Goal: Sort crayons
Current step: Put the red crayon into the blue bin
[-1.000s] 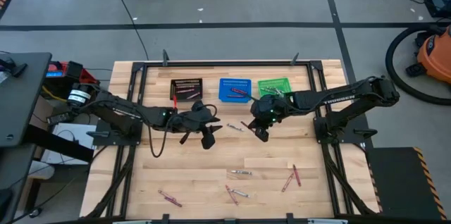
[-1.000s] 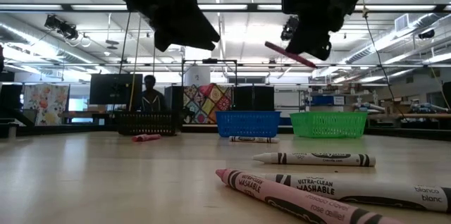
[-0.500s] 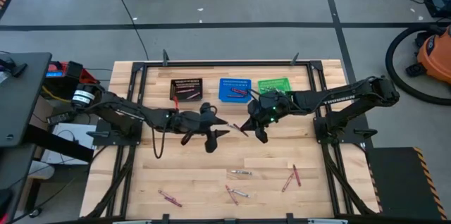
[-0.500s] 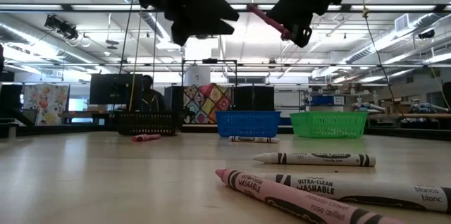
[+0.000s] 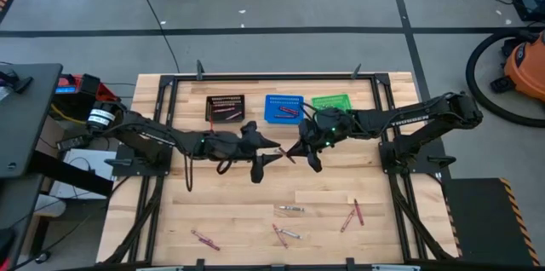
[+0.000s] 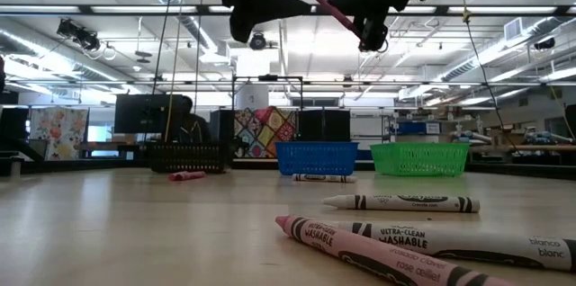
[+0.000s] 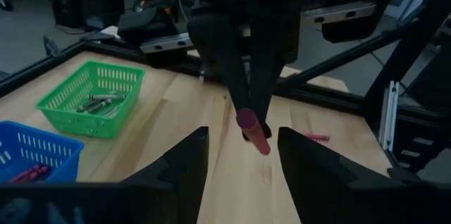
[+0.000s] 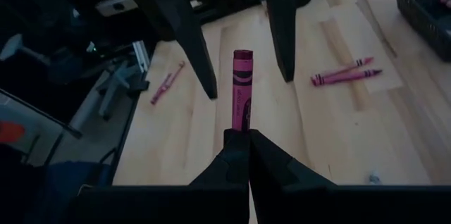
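While the right gripper point(image 8: 239, 143) clamps the tip end of a magenta crayon point(image 8: 242, 90) above mid-table, the left gripper point(image 7: 241, 155) faces it with fingers spread wide, the crayon's free butt end sitting in the gap between them, not touching either. Both grippers meet just in front of the blue basket point(image 5: 283, 107). The black basket point(image 5: 225, 106) and green basket point(image 5: 330, 102) flank the blue one along the far edge. Loose crayons point(image 5: 289, 210) lie scattered on the near part of the table point(image 5: 230, 211).
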Controlling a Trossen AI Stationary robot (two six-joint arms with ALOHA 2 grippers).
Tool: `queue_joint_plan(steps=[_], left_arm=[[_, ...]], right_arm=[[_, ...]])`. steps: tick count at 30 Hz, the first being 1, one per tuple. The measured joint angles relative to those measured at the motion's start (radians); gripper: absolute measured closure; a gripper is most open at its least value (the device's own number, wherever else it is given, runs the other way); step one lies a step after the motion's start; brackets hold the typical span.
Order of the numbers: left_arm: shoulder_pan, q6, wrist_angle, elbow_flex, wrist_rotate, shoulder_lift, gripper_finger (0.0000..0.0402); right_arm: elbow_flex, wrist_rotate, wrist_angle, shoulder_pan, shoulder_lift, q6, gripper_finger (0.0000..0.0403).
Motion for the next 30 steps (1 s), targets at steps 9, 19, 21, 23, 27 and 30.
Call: queue_joint_plan(steps=[9,19,21,23,27,30], left_arm=[[0.0,-0.001,0.061,0.0,0.0,0.0,0.0219],[0.001,0.011,0.097,0.0,-0.003,0.0,0.0239],[0.001,0.047,0.101,0.0,-0.003,0.0,0.0253],[0.003,0.059,0.105,0.0,-0.003,0.0,0.0267],[0.014,0.058,0.105,0.0,-0.003,0.0,0.0295],[0.025,0.056,0.105,0.0,-0.001,0.0,0.0317]], right_arm=[[0.0,0.034,0.076,-0.004,0.0,-0.005,0.0396],[0.0,0.035,0.107,-0.005,0.0,-0.008,0.0396],[0.0,0.035,0.107,-0.005,0.0,-0.008,0.0396],[0.0,0.035,0.109,-0.005,0.0,-0.008,0.0396],[0.0,0.035,0.115,-0.005,0.0,-0.008,0.0396],[0.0,0.038,0.119,-0.005,0.0,-0.008,0.0396]])
